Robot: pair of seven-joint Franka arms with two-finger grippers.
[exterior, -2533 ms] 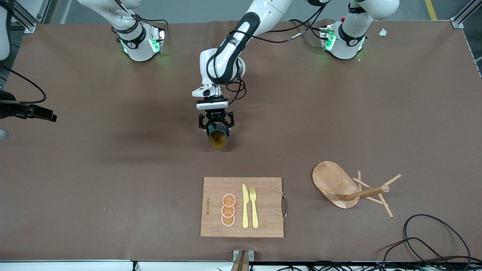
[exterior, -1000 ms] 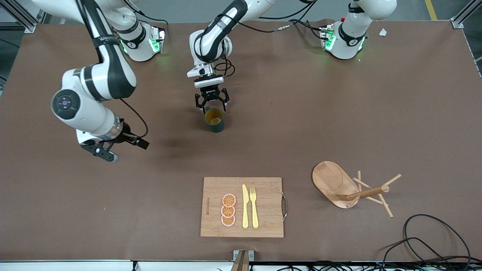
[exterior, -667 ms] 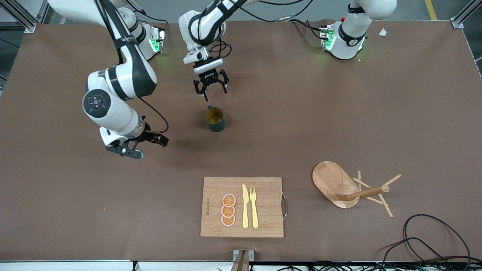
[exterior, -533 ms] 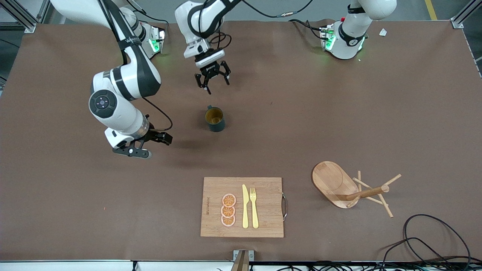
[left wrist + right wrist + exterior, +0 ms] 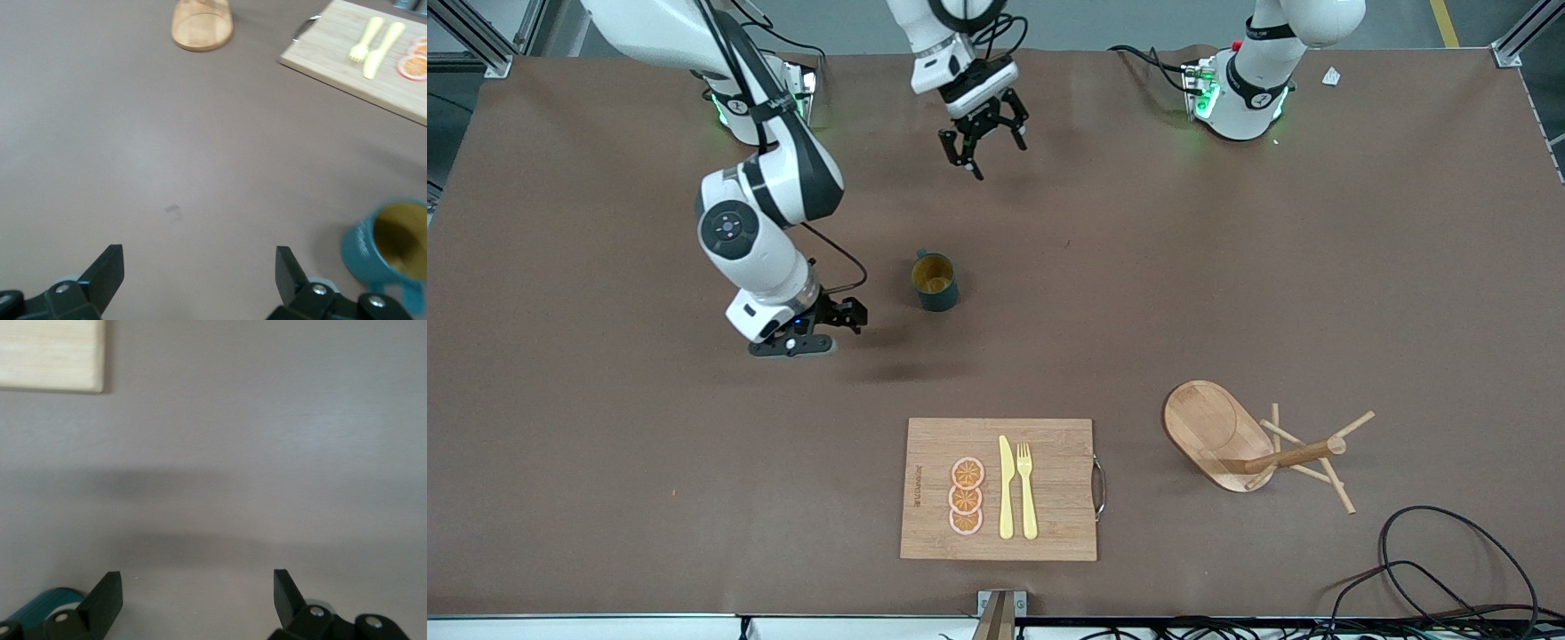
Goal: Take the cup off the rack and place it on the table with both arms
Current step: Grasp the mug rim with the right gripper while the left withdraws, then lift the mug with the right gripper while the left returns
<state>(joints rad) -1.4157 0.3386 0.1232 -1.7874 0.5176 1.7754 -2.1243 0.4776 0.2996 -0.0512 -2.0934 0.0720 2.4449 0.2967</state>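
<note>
The dark teal cup (image 5: 935,281) stands upright on the brown table (image 5: 1227,267), with its yellowish inside showing. Nothing holds it. My left gripper (image 5: 989,153) hangs open and empty over the table toward the robots' bases. Its wrist view shows the cup (image 5: 392,257) off to one side of the open left gripper (image 5: 200,273). My right gripper (image 5: 843,317) is low beside the cup, toward the right arm's end, open and empty. The cup (image 5: 40,607) shows just outside one of the fingers (image 5: 103,597). The wooden rack (image 5: 1254,442) stands upright on its base.
A bamboo cutting board (image 5: 1000,489) with a yellow knife, a fork and orange slices lies nearer the front camera than the cup. Black cables (image 5: 1449,569) coil at the table's front corner near the rack.
The left gripper let go of the cup, rose and pulled back toward the bases. The right arm swung in from its end of the table to beside the cup. The cup stays upright.
</note>
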